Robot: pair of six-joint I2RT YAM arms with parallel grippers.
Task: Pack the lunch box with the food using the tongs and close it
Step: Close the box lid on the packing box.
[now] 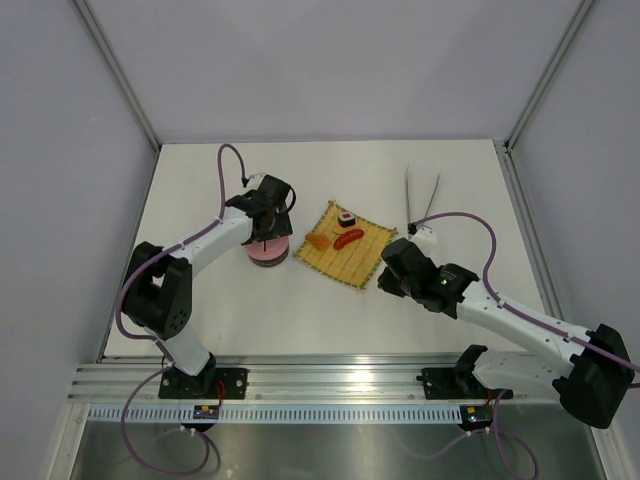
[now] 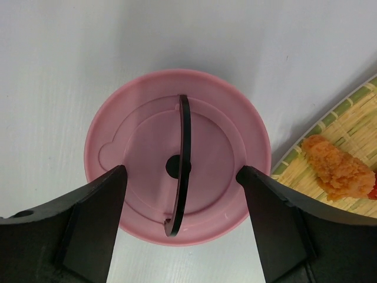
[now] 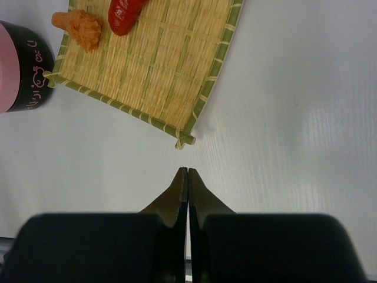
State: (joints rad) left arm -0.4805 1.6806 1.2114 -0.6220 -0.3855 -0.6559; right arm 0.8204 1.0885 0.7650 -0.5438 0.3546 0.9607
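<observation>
one lunch box (image 3: 26,82), one bamboo mat (image 3: 159,65), one tongs (image 1: 411,200), one sushi roll (image 1: 347,217), one sausage (image 3: 125,10), one orange chunk (image 2: 339,171), one flat tan piece

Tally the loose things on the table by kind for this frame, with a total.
Food pieces: 4 (sushi roll, sausage, orange fried piece, flat tan piece)
Lunch box, pink lid on: 1
Tongs: 1
Bamboo mat: 1
Total: 7
</observation>
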